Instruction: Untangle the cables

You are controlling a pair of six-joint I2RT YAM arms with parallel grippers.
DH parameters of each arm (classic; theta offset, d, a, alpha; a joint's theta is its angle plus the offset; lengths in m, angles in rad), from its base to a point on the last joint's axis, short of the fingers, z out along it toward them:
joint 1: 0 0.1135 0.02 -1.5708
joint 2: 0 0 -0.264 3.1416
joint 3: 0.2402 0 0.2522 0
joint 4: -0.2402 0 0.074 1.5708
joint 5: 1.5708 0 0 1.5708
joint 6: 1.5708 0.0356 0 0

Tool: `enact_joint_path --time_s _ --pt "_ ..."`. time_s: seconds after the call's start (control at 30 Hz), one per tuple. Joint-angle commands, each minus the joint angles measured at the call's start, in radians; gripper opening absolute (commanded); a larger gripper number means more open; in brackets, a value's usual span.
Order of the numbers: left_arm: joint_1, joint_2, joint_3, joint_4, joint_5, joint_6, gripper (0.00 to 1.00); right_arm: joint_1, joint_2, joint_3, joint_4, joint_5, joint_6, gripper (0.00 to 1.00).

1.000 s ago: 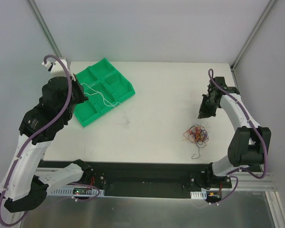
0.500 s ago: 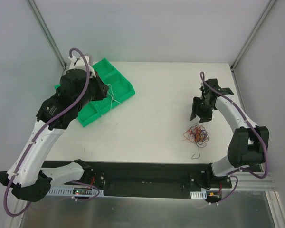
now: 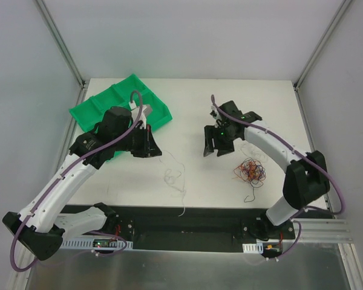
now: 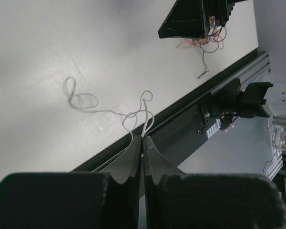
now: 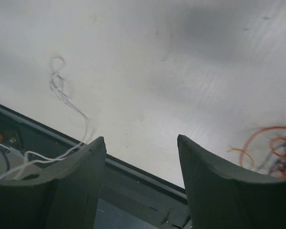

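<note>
A loose clump of red, orange, brown and black cables (image 3: pixel 251 171) lies on the white table at the right. A single white cable (image 3: pixel 173 176) trails from my left gripper (image 3: pixel 156 150) down across the table toward the near edge. In the left wrist view the left gripper (image 4: pixel 143 139) is shut on that white cable (image 4: pixel 144 119), whose loops lie on the table beyond it. My right gripper (image 3: pixel 215 144) hangs open left of the clump with nothing between its fingers. In the right wrist view it (image 5: pixel 140 143) sees the white cable (image 5: pixel 62 93) at left and the clump's edge (image 5: pixel 275 149) at right.
A green compartment tray (image 3: pixel 88 110) sits at the back left, partly hidden behind the left arm. The black rail (image 3: pixel 187 219) runs along the table's near edge, and a stray dark wire end (image 3: pixel 250 197) lies just in front of the clump.
The left arm swung from the green tray toward the table's middle, dragging the white cable with it. The right gripper opened and moved left, away from the right edge.
</note>
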Motion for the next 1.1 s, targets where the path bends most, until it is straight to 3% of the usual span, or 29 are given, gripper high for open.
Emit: enact_joint_path --time_s 0.0,0.17,0.37,0.6,0.9,0.97,1.07 --pt "0.008 -0.035 -0.098 -0.036 0.052 -0.014 0.00 0.114 0.132 0.039 0.102 -0.153 0.110 0.62" --pt "0.008 -0.032 -0.095 -0.068 0.062 0.024 0.00 0.202 0.288 0.079 0.192 -0.285 0.181 0.50" --pt "0.008 -0.015 -0.118 -0.080 0.085 0.032 0.00 0.274 0.393 0.102 0.258 -0.425 0.262 0.50" --pt "0.008 -0.034 -0.129 -0.080 0.091 0.029 0.00 0.320 0.416 0.030 0.352 -0.365 0.370 0.47" --pt "0.008 -0.041 -0.100 -0.080 0.068 0.055 0.00 0.320 0.477 0.089 0.232 -0.278 0.335 0.33" --pt "0.008 -0.035 -0.087 -0.082 0.062 0.059 0.00 0.321 0.490 0.104 0.211 -0.264 0.318 0.26" --pt "0.008 -0.057 -0.051 -0.099 -0.042 0.067 0.00 0.318 0.481 0.133 0.148 -0.178 0.280 0.05"
